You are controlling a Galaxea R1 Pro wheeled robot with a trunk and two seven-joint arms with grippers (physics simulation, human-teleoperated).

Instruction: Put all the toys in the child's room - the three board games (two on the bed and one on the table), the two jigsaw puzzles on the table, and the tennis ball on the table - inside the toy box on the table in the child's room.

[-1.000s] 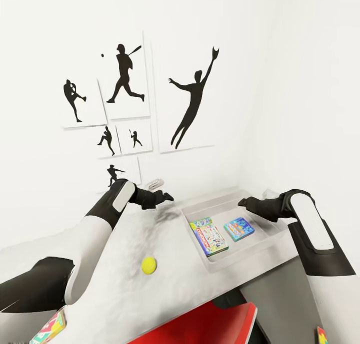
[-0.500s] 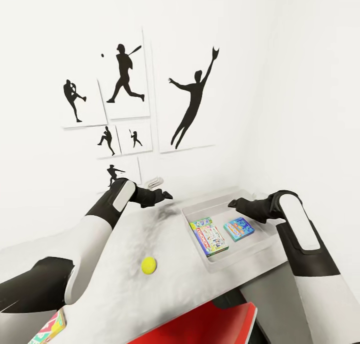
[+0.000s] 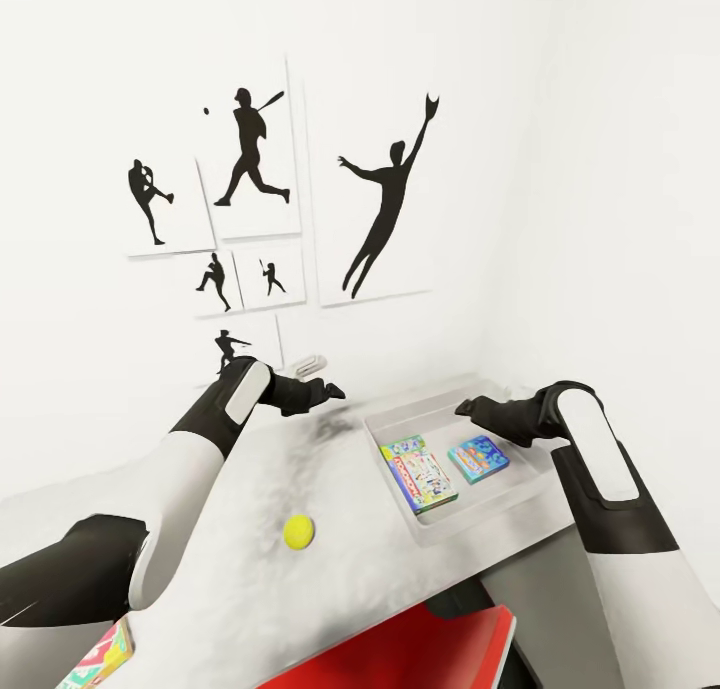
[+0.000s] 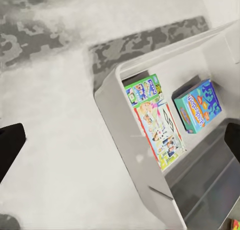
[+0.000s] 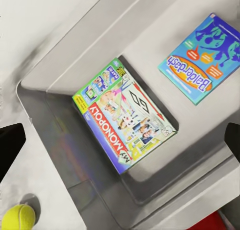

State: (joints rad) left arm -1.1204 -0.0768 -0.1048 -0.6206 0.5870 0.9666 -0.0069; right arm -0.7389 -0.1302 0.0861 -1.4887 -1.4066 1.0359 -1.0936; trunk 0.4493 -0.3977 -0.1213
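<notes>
Lying in the toy box (image 5: 60, 64), Monopoly box (image 5: 125, 115), blue Balderdash box (image 5: 202, 59), both grippers' fingers spread wide, empty.

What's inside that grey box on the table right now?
Inside the toy box two board games lie flat and apart: a Monopoly box and a blue Balderdash box. Whatever lies beneath them is hidden. The tennis ball sits outside, on the table.

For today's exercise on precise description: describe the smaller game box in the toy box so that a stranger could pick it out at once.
Start at the marbled grey table under the baseball silhouette pictures, then find the shallow grey toy box at its far right end. Two flat game boxes lie inside, apart; the one wanted is the Balderdash box, farther from the tennis ball. It is smaller and mostly blue, unlike the longer, multicoloured Monopoly box.
</notes>
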